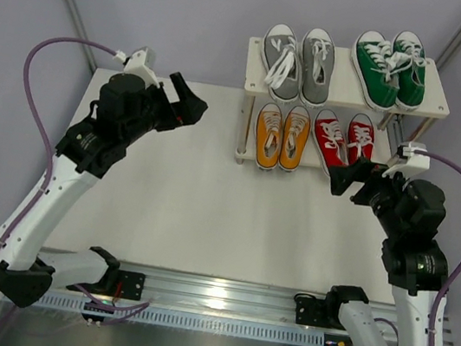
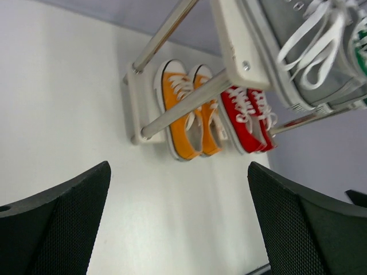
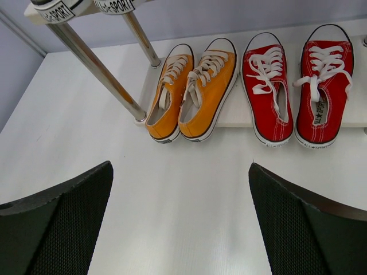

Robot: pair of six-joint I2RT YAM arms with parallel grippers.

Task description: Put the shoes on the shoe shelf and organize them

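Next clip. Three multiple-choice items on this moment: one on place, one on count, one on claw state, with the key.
1. Where on the shoe shelf is the green pair? A. left end, below B. middle, below C. right end, on top
2. How many shoes stand on the lower board? A. two B. four C. six
3. How are the left claw and right claw? A. both open, empty B. left shut on a shoe C. right shut on a lace
Key: C, beside the grey pair up top; B, an orange pair and a red pair; A, wrist views show spread fingers, nothing between.
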